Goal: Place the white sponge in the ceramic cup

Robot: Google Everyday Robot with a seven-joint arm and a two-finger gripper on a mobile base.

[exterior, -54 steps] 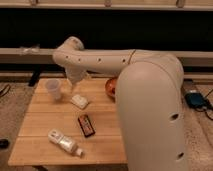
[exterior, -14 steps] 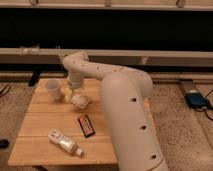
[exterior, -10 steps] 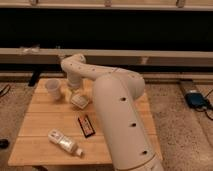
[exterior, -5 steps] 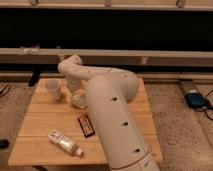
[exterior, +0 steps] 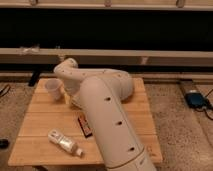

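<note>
The ceramic cup is small, pale and tapered, and stands upright at the back left of the wooden table. My white arm sweeps up from the lower right, bends at the back, and comes down just right of the cup. The gripper is low over the table beside the cup, and the arm covers most of it. The white sponge is hidden behind the arm and gripper.
A black rectangular bar lies mid-table against the arm's left edge. A white bottle-like object lies near the front left. A dark wall and a pale ledge run behind the table. A blue object sits on the floor at the right.
The arm has swung closer and to the left, and now covers the middle and right of the table. The sponge, seen earlier right of the cup, is covered. The cup, bar and bottle have not moved.
</note>
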